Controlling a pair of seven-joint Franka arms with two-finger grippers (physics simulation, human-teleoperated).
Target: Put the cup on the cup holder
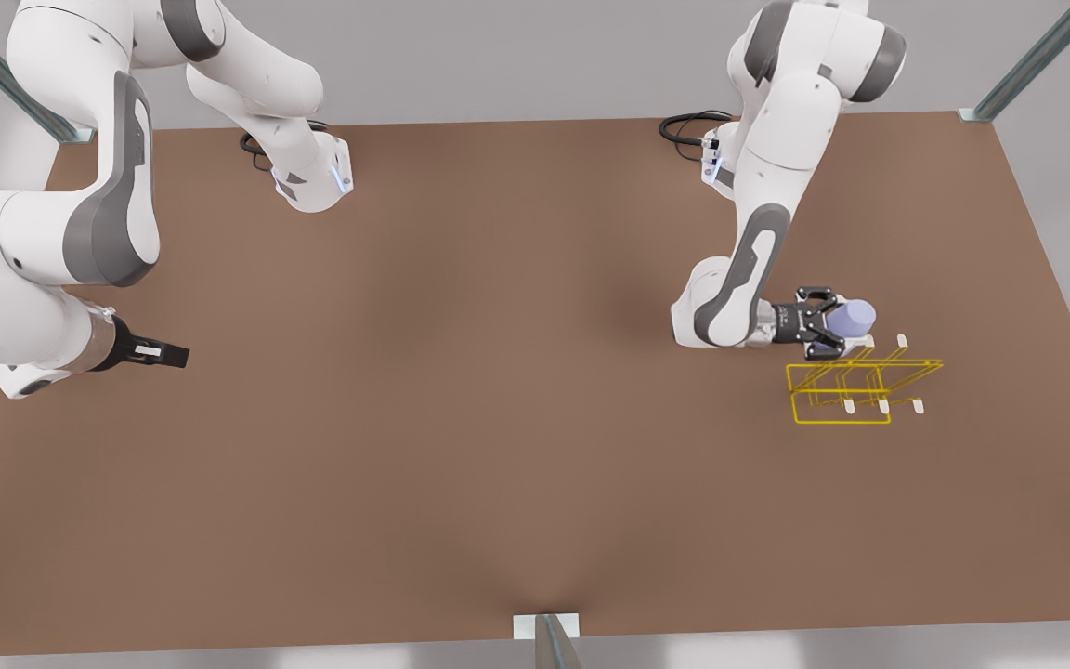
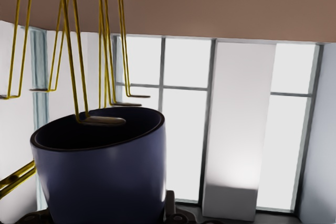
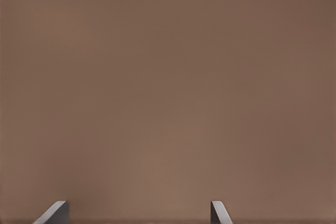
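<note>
On the front view's right, my left gripper (image 1: 830, 323) is shut on the lavender-blue cup (image 1: 854, 318), which lies sideways with its mouth toward the front view's right. It hangs just above the back edge of the yellow wire cup holder (image 1: 840, 405). The left wrist view looks along the cup (image 2: 105, 177) to the cup holder (image 2: 71, 51), and one white-tipped peg (image 2: 103, 121) lies right at the cup's open rim. My right gripper (image 1: 170, 354) waits low over the table at the front view's left; it is open and holds nothing, and both fingertips (image 3: 55, 212) show over bare table.
The brown table (image 1: 498, 418) stretches wide between the two arms. Metal frame posts stand at the corners, and a bracket (image 1: 546, 626) sits at the middle of the near edge. Black cables (image 1: 688, 125) lie by the arm bases.
</note>
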